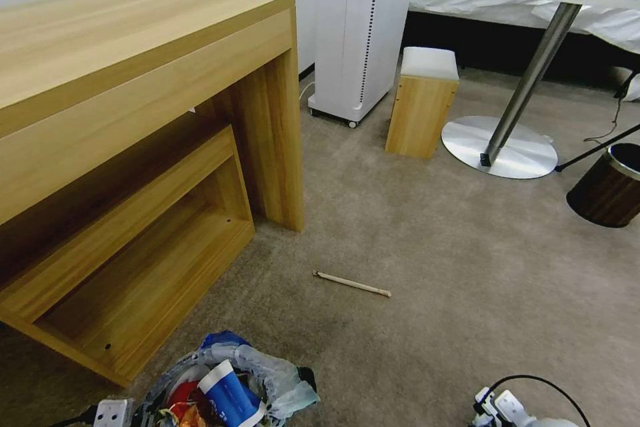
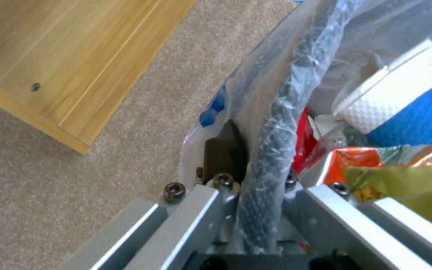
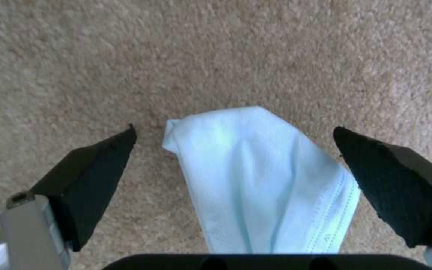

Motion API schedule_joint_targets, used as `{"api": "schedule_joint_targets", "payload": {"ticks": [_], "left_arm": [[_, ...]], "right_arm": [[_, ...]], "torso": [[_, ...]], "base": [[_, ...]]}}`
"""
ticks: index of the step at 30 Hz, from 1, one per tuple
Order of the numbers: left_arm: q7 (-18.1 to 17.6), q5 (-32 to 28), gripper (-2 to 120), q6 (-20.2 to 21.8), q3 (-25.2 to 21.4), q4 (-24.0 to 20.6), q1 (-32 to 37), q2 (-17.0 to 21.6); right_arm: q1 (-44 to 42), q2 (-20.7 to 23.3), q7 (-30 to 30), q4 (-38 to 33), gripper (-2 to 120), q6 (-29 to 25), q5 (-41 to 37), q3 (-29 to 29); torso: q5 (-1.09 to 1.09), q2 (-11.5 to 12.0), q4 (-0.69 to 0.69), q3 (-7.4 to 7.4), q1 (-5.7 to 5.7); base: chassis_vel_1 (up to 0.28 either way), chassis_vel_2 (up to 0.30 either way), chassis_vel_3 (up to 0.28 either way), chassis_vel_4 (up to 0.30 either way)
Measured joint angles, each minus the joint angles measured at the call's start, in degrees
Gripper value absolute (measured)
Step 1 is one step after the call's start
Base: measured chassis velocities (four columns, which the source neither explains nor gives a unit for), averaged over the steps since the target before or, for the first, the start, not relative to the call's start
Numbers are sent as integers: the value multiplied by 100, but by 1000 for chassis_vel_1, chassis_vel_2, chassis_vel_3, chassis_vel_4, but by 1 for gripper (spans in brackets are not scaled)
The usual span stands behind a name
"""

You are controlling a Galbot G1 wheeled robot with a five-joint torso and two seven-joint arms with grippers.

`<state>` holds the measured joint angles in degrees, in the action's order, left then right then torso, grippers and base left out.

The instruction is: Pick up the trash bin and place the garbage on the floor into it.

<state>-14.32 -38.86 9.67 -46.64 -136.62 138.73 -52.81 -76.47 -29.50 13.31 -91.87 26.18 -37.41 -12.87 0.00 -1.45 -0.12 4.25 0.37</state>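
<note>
The trash bin point(image 2: 276, 123) is held by its rim: the left gripper point(image 2: 256, 195) is clamped on the bagged dark rim, one metal finger point(image 2: 196, 210) outside the liner and the other inside the bin, at the lower left of the head view point(image 1: 227, 380). Inside lie a blue-and-white carton point(image 1: 227, 393), red and orange wrappers point(image 2: 376, 157) and a yellowish scrap point(image 2: 401, 180), so part of the garbage is already collected.

The right gripper point(image 3: 233, 157) has its jaws spread wide, black pads point(image 3: 91, 176) well apart, hanging over the floor point(image 3: 226, 56) with a pale blue folded piece point(image 3: 261, 180) lying between them. It looks like a face mask or tissue, though it is hard to be sure; it touches neither pad.

Farther out, a thin wooden stick point(image 1: 352, 283) lies alone on the carpet ahead of the bin, near the wooden desk point(image 1: 133, 80). A brown wood-look bin point(image 1: 610, 187) stands well off to the right beside the round table's base point(image 1: 500, 147).

The step in hand seems to be picking up remaining litter. The next move calls for lowering the right gripper until the pads straddle the blue piece at carpet level, then closing firmly, since thin fabric can slip from a shallow pinch. The stick is not yet picked up.
</note>
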Motion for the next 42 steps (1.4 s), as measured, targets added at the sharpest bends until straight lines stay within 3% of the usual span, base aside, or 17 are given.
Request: {"api": "schedule_joint_targets", "payload": {"ticks": [25,42], "left_arm": [[21,109,0,-13,52,45,7,-42],[88,385,0,-17,191,59,49,-169]], "right_arm": [[-174,103,260,-158,98,259,-367,91],[-197,184,296,-268,36,170,-460,45]], "torso": [[0,0,0,0,0],[0,0,0,0,0]], "base": [[0,0,0,0],[0,0,0,0]]}}
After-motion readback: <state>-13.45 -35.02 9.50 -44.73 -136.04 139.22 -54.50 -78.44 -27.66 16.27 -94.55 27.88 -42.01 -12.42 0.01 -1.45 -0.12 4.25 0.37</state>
